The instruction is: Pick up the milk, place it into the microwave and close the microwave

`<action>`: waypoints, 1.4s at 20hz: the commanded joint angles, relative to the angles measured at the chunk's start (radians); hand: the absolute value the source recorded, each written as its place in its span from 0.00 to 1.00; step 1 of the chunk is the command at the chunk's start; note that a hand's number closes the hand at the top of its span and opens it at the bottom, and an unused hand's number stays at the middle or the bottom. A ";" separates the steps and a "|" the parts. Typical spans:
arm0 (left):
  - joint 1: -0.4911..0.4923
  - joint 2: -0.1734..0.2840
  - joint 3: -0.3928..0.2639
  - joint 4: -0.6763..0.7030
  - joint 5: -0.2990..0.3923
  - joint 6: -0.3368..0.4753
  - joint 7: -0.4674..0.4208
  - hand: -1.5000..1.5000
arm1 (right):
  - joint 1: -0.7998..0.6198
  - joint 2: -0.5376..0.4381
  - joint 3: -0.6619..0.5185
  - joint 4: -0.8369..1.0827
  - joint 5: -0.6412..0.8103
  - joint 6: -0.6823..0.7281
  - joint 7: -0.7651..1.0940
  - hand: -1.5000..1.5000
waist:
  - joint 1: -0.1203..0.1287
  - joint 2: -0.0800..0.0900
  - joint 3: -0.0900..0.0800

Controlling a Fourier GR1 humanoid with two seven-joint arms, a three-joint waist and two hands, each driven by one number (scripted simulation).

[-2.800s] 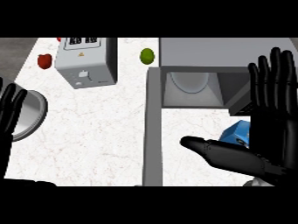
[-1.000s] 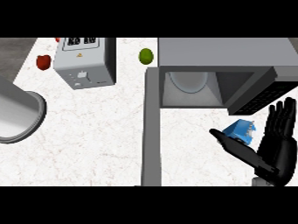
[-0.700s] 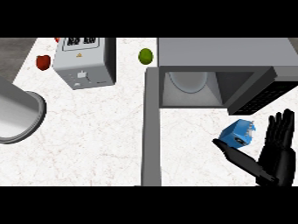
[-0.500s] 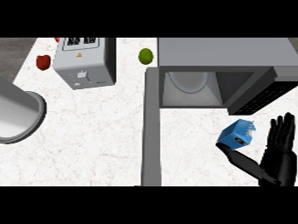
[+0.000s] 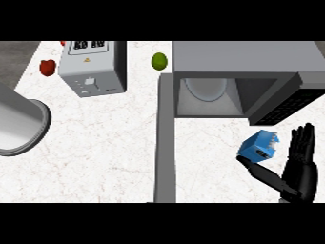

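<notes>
The milk is a small blue carton tilted on the white counter, just in front of the open microwave. My right hand stands beside it at the lower right, open, with fingers straight up to the carton's right. Its thumb reaches under the carton's near edge; whether it touches the carton is unclear. The microwave's cavity holds a round glass plate, and its door stands swung out toward me. A grey-white cylinder with a round base crosses the left edge; my left hand is out of sight.
A grey toaster stands at the back left with a red fruit to its left. A green lime lies between the toaster and the microwave. The microwave's dark control panel juts out above the carton.
My right hand has dropped lower and pulled back, uncovering more of the blue carton. The left hand has left the view, and the grey-white cylinder it had partly covered now fills the left edge.
</notes>
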 commanded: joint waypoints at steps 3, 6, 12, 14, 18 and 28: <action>-0.080 0.031 0.024 -0.004 0.018 0.036 0.081 0.00 | 0.003 0.019 -0.005 0.021 0.014 -0.022 -0.012 0.00 | -0.003 0.000 0.000; 0.052 -0.010 0.041 0.005 0.023 -0.061 -0.036 0.00 | -0.123 0.022 -0.074 0.211 0.028 -0.102 -0.041 0.00 | 0.007 0.000 0.000; 0.006 -0.014 0.026 -0.039 0.009 -0.011 0.041 0.00 | -0.146 -0.025 -0.169 0.425 -0.013 -0.069 -0.170 0.00 | 0.003 0.001 0.000; -0.031 -0.004 0.031 0.006 0.008 -0.024 0.033 0.00 | -0.087 -0.054 -0.179 0.398 -0.029 -0.021 -0.191 0.00 | -0.001 0.000 0.000; -0.012 -0.030 0.005 0.026 -0.031 -0.029 -0.006 0.00 | -0.095 -0.074 -0.204 0.498 -0.124 0.197 -0.292 0.00 | -0.002 0.001 0.001; -0.033 0.002 0.038 0.016 0.026 -0.025 0.055 0.00 | -0.171 -0.057 -0.119 0.549 -0.128 0.446 -0.428 1.00 | 0.001 0.000 0.000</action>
